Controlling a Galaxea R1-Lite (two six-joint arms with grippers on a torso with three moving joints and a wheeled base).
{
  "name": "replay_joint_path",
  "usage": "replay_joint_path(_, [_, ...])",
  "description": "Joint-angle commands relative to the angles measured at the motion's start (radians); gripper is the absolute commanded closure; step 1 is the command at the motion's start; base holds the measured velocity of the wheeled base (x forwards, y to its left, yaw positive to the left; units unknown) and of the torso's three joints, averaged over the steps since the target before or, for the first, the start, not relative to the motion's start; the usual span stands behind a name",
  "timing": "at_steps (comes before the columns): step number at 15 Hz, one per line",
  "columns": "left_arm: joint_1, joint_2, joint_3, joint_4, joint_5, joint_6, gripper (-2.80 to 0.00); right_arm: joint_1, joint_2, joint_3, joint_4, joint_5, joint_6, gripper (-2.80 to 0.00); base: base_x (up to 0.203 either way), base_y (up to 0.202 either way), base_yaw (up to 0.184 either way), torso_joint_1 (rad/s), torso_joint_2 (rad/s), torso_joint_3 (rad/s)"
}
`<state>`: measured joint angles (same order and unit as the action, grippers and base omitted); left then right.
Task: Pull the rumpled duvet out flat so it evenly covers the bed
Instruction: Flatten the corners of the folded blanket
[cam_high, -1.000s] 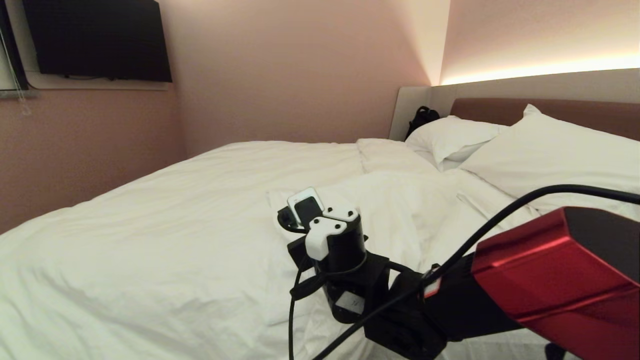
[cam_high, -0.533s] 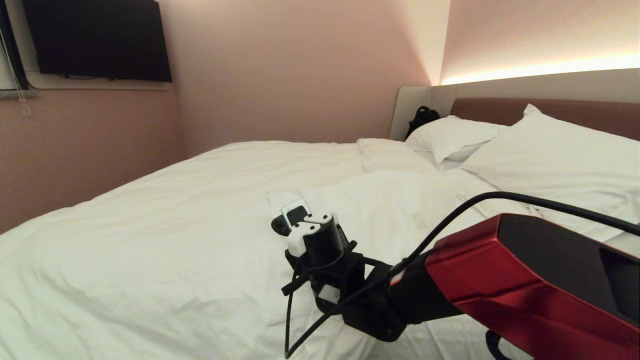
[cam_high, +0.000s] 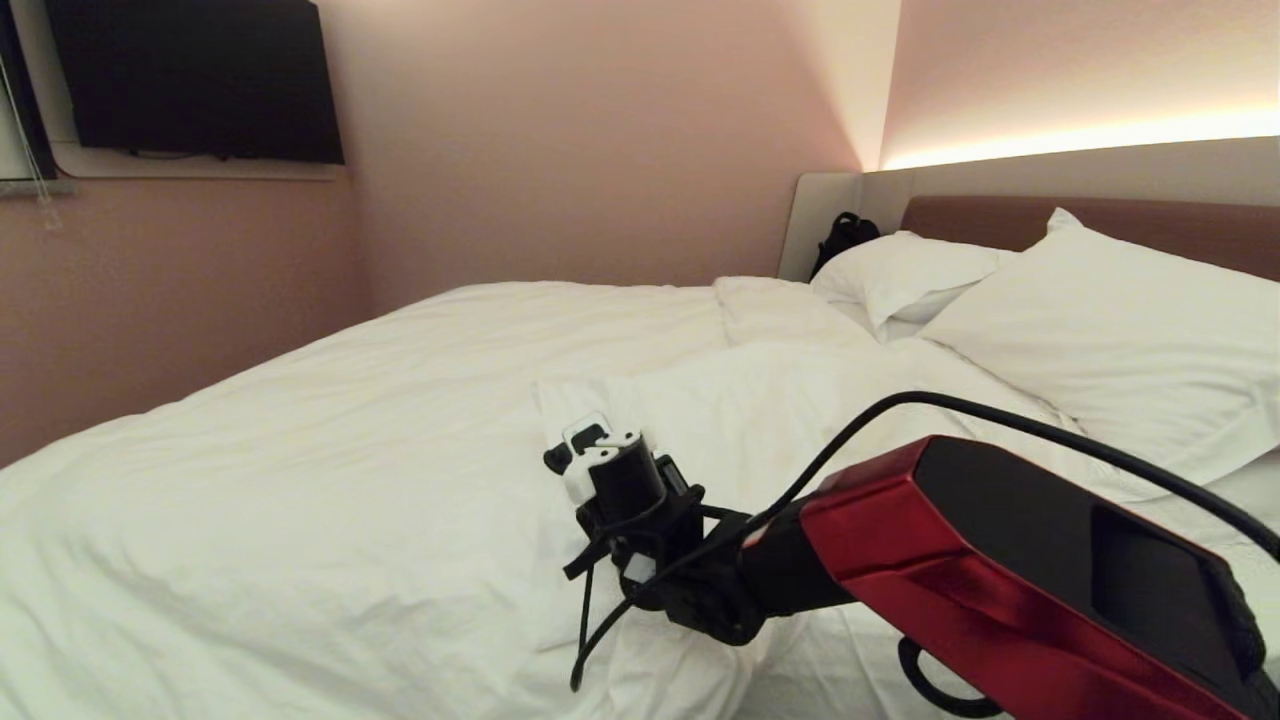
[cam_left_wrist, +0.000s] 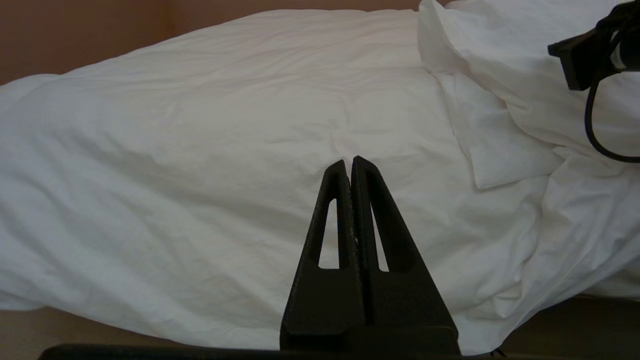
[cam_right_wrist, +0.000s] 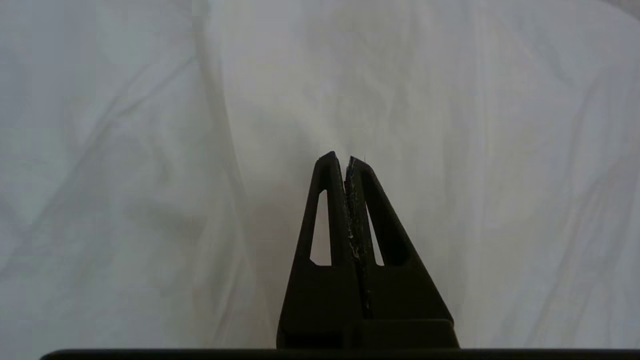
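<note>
The white duvet (cam_high: 350, 450) lies wrinkled over the bed (cam_high: 980, 215), with one corner flap (cam_high: 760, 400) folded back near the pillows. My right arm reaches over the duvet's near side, its wrist (cam_high: 615, 480) over that flap. In the right wrist view the right gripper (cam_right_wrist: 346, 159) points at the duvet cloth (cam_right_wrist: 150, 150), shut with nothing between its fingers. Low beside the bed, the left gripper (cam_left_wrist: 348, 162) is shut and empty, facing the duvet's hanging side (cam_left_wrist: 200, 150). The folded flap (cam_left_wrist: 500, 155) shows there too.
Two white pillows (cam_high: 900, 275) (cam_high: 1110, 320) lean at the headboard. A black bag (cam_high: 845, 235) sits in the far corner behind them. A dark screen (cam_high: 195, 80) hangs on the left wall. A strip of floor (cam_left_wrist: 575, 325) shows below the duvet's edge.
My right arm has stretched farther out and sunk, bringing its wrist lower and closer to the folded flap. The duvet itself has not shifted.
</note>
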<state>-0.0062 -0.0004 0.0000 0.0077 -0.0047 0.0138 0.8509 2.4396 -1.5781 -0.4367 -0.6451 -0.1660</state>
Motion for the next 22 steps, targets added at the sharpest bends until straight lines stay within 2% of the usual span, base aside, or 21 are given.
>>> replay_joint_path(1, [0.000, 0.000, 0.000, 0.000, 0.000, 0.000, 0.00, -0.003, 0.040, -0.028, 0.043, -0.004, -0.001, 0.00, 0.000, 0.000, 0.000, 0.000, 0.00, 0.000])
replay_joint_path(10, [0.000, 0.000, 0.000, 0.000, 0.000, 0.000, 0.00, -0.001, 0.073, -0.056, 0.052, -0.004, -0.009, 0.00, 0.000, 0.000, 0.000, 0.000, 0.00, 0.000])
replay_joint_path(11, [0.000, 0.000, 0.000, 0.000, 0.000, 0.000, 0.00, -0.001, 0.084, -0.069, 0.053, -0.003, -0.010, -2.80, 0.000, 0.000, 0.000, 0.000, 0.00, 0.000])
replay_joint_path(22, [0.000, 0.000, 0.000, 0.000, 0.000, 0.000, 0.00, 0.007, 0.116, -0.129, 0.084, -0.002, -0.010, -2.80, 0.000, 0.000, 0.000, 0.000, 0.00, 0.000])
